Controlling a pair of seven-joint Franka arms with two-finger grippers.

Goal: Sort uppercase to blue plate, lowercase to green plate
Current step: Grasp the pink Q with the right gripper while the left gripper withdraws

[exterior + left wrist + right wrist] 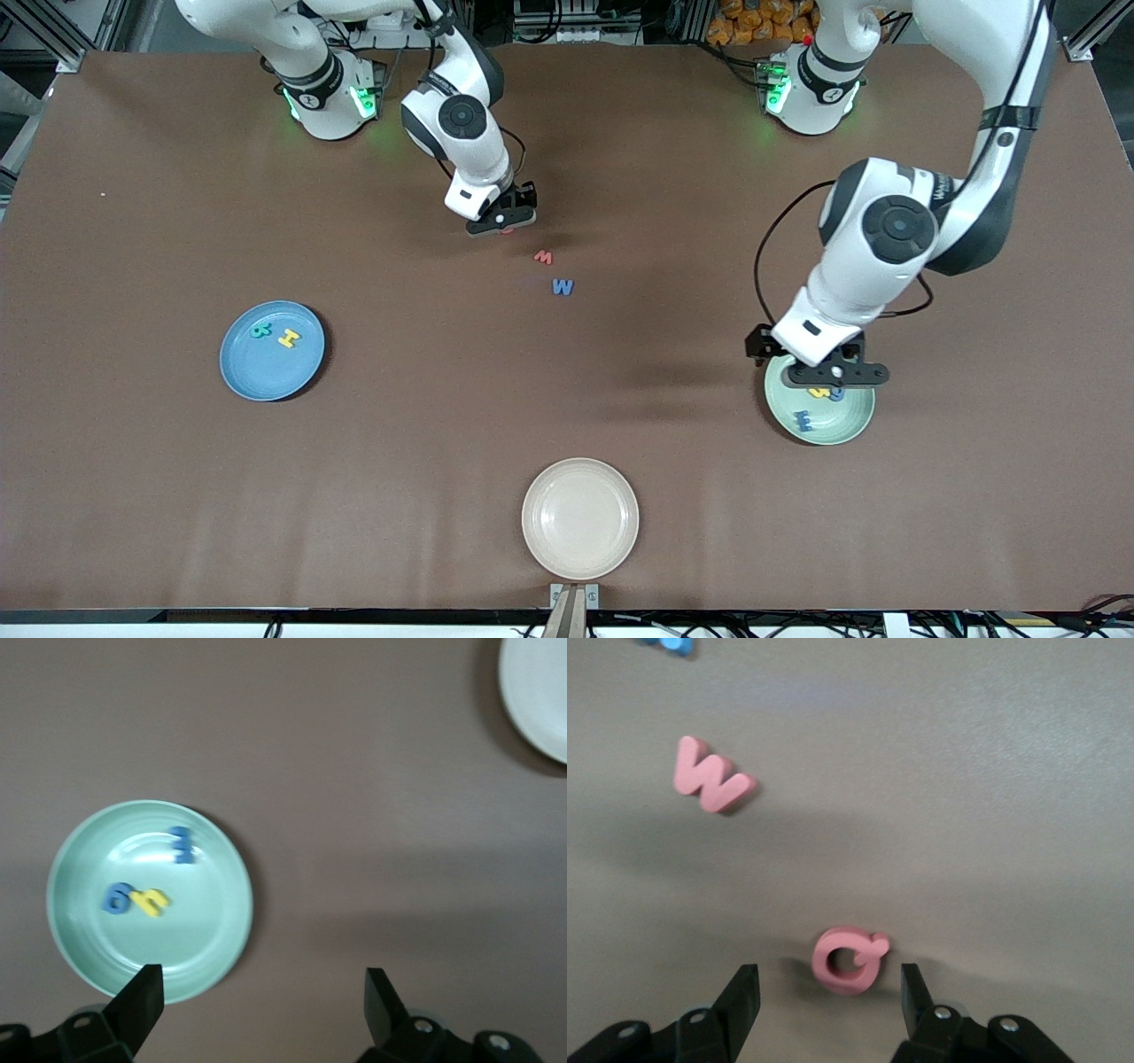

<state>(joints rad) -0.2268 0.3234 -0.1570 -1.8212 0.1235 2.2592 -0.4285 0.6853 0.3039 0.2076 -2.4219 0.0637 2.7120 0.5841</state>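
My right gripper (502,217) is open, low over the red Q (849,959), which lies on the table just ahead of its fingertips (744,992). The small red w (543,257) and the larger blue W (563,286) lie nearer to the front camera; the w also shows in the right wrist view (709,777). The blue plate (266,372) holds the teal R (260,330) and yellow H (289,338). My left gripper (837,372) is open and empty over the green plate's (204,930) edge. That plate holds the blue g (117,897), yellow h (151,901) and dark blue E piece (182,844).
A beige plate (580,518) sits at the table's front edge, midway between the two arms' ends. It also shows in a corner of the left wrist view (536,691). The table is brown and bare around the letters.
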